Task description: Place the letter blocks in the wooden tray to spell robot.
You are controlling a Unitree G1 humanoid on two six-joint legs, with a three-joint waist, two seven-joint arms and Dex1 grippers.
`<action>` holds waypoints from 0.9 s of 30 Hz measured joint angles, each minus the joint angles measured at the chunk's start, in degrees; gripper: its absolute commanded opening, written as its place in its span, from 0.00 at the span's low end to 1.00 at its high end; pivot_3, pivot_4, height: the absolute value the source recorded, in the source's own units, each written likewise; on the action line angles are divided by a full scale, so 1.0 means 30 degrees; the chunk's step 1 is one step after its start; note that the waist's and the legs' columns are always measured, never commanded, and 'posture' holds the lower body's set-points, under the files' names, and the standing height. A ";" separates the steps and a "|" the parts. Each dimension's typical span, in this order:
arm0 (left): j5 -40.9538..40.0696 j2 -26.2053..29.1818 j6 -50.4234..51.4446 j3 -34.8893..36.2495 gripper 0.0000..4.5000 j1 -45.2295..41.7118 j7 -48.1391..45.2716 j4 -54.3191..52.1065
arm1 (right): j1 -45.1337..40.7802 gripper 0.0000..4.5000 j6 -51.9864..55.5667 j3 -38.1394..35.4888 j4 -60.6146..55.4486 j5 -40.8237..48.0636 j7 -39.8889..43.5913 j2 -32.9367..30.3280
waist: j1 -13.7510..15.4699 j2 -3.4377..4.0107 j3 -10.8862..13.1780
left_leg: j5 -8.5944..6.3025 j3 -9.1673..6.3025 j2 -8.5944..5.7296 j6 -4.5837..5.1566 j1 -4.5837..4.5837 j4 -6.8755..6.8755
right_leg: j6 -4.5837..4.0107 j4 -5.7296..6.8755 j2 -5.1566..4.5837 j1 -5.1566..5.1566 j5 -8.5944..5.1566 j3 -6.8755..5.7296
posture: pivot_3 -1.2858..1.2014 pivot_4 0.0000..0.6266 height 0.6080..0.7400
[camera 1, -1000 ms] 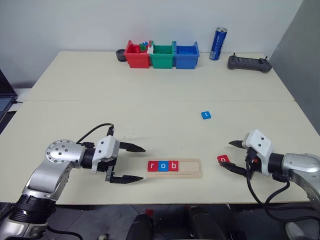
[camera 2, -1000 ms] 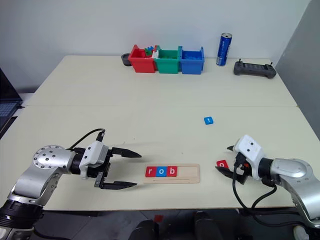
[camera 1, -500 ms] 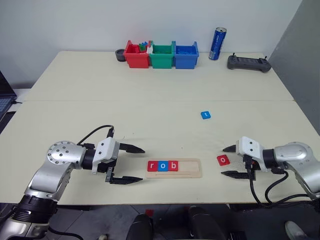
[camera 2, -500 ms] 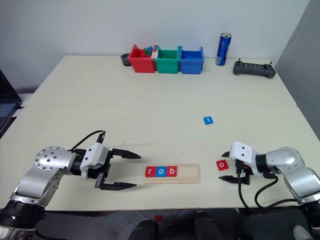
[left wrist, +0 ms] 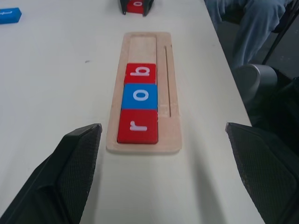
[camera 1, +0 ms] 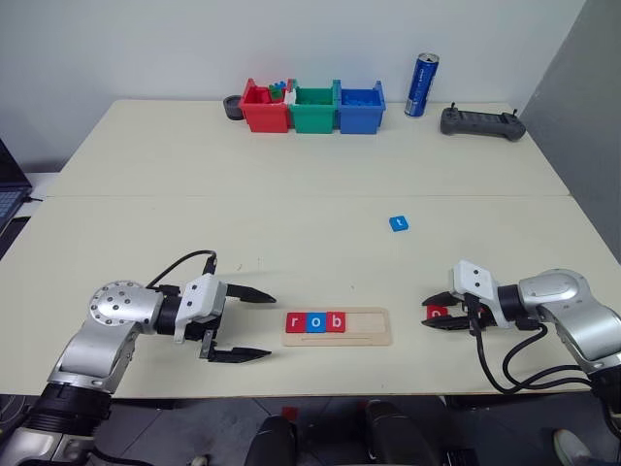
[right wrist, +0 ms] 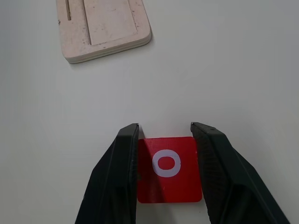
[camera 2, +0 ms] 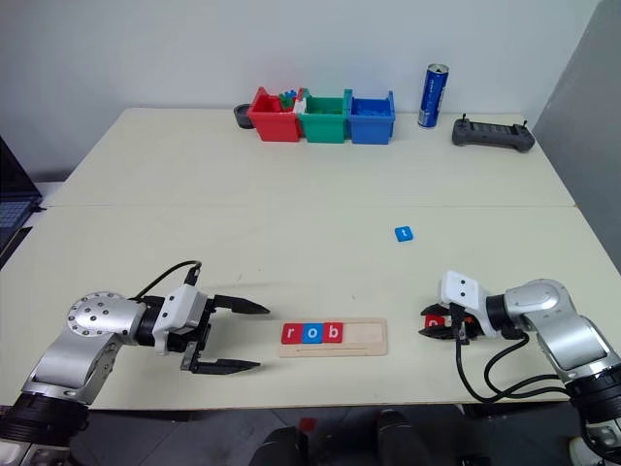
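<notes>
On a pale cream desk (camera 1: 291, 184), the left pincer (camera 1: 247, 325) hangs with its two black fingers spread wide and nothing between them, pointing toward the wooden tray (camera 1: 364, 327) just to its right. Three letter blocks sit side by side at the tray's left end, white lowercase letters reading "r" (camera 1: 296, 322) on red, "o" (camera 1: 315, 322) on blue and "b" (camera 1: 335, 321) on red; the rest of the groove lies bare. Farther right and toward the back, a blue tile (camera 1: 399, 223) marked "t" lies alone on the desk, well apart from the tray. Near the front edge, the right pincer (right wrist: 164, 140) has its fingers drawn in against both sides of a red block (right wrist: 168, 169) bearing a white "o", which lies flat on the desk just beyond the tray's right end.

Along the far edge stand a red bin (camera 1: 264, 109), a green bin (camera 1: 315, 109) and a blue bin (camera 1: 360, 107) in a row, the red one's contents too small to make out. A dark round object (camera 1: 233, 106) is half hidden behind it. A blue can (camera 1: 423, 85) carries lettering too small to read; a dark handheld controller (camera 1: 482, 122) lies beside it. A plain white wall stands behind, a grey panel at right. In the left wrist view, a seated person's trouser leg (left wrist: 254, 23) is cut off at the edge.
</notes>
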 measured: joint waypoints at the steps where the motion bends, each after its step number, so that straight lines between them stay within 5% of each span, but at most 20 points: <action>1: 0.0019 0.0000 -0.0247 0.0001 1.00 0.0081 -0.0117 0.0258 | 0.0019 0.31 0.0098 -0.0010 -0.0067 0.0028 0.0001 -0.0005 | 0.0000 0.0000 0.0000 | 0.0000 -0.0001 0.0000 0.0000 0.0000 0.0000 | -0.0001 0.0001 0.0000 0.0000 0.0000 -0.0001 | 0.52 0.24 1.00; 12: 0.0287 -0.0176 -0.1584 0.0030 1.00 0.0430 -0.0294 0.1103 | 0.0452 0.31 0.1825 -0.0381 -0.1909 0.0556 -0.1303 0.0498 | 0.0003 0.0000 0.0000 | 0.0000 -0.0003 -0.0001 0.0000 -0.0003 0.0002 | 0.0000 0.0006 -0.0001 0.0000 0.0000 -0.0002 | 0.52 0.24 1.00; 21: 0.0293 -0.0335 -0.0975 -0.0011 1.00 0.0328 -0.0144 0.0268 | 0.1157 0.99 0.2474 -0.1113 -0.3024 0.0366 -0.2975 0.1122 | 0.0007 0.0000 0.0000 | 0.0000 -0.0005 -0.0001 0.0000 -0.0005 0.0000 | 0.0000 0.0009 -0.0001 0.0000 0.0000 -0.0002 | 0.52 0.24 1.00; 27: 0.0284 -0.0347 -0.0196 -0.0041 1.00 0.0293 0.0164 -0.0521 | 0.2822 0.99 0.3832 -0.2245 -0.4581 0.1305 -0.3415 0.0609 | 0.0014 -0.0004 -0.0002 | 0.0000 -0.0004 -0.0002 0.0000 -0.0004 0.0002 | 0.0001 0.0008 -0.0001 0.0004 0.0000 -0.0001 | 0.52 0.24 1.00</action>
